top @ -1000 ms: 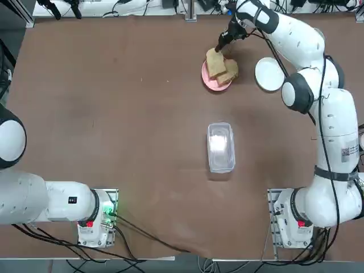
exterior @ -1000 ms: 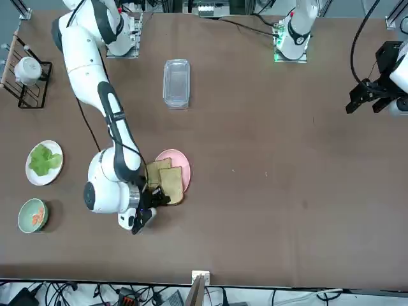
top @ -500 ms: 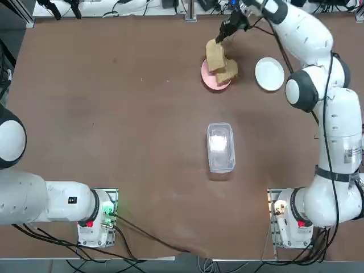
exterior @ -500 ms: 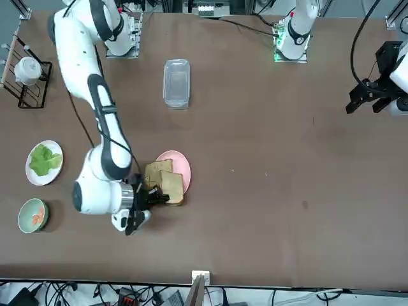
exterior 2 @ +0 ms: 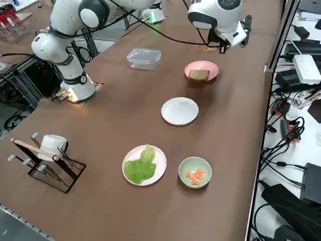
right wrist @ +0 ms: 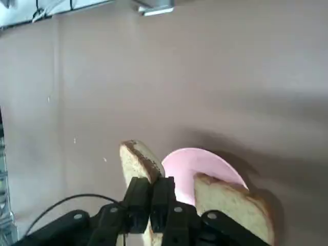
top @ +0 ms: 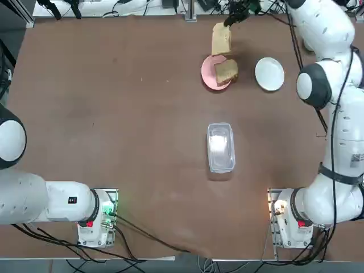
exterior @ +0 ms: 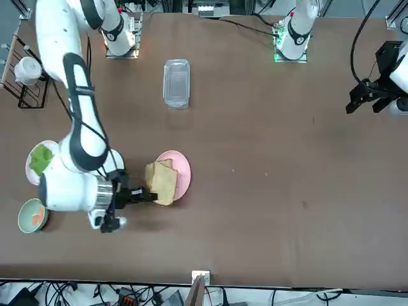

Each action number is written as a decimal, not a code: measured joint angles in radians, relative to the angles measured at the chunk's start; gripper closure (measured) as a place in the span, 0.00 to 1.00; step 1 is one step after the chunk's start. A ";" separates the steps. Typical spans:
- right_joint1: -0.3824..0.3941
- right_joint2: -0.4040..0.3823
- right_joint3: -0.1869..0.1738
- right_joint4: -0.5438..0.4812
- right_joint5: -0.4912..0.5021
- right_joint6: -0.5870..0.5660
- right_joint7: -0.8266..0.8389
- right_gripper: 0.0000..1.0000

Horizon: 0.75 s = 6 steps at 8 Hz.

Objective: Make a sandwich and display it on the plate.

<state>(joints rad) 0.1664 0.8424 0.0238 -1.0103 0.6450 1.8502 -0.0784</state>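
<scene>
- Clear plastic box (top: 220, 147) lies on the worktop (top: 114, 114), nearer the robot's bases than the pink plate (top: 208, 74)
- White plate (top: 269, 74) sits bare just beside the pink plate, apart from it
- One bread slice (top: 226, 70) rests on the pink plate
- Right tool (right wrist: 151, 202) hangs above the pink plate's far edge, fingers pinching a second bread slice (top: 221, 38) by its crust, lifted clear of the plate
- Lettuce plate (exterior 2: 145, 165) and pale-green bowl (exterior 2: 195, 172) with orange pieces stand beyond the white plate, away from the pink plate
</scene>
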 joint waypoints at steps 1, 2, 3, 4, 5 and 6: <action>-0.019 -0.061 -0.037 -0.073 0.000 -0.002 0.005 0.95; -0.035 -0.125 -0.083 -0.156 -0.002 -0.003 0.004 0.95; -0.045 -0.183 -0.131 -0.237 -0.010 -0.003 0.000 0.95; -0.050 -0.235 -0.167 -0.321 -0.021 0.015 0.000 0.95; -0.050 -0.286 -0.196 -0.416 -0.027 0.066 0.002 0.95; -0.050 -0.338 -0.214 -0.523 -0.029 0.144 0.002 0.95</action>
<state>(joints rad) 0.1166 0.5043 -0.1898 -1.5332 0.6164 1.9940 -0.0769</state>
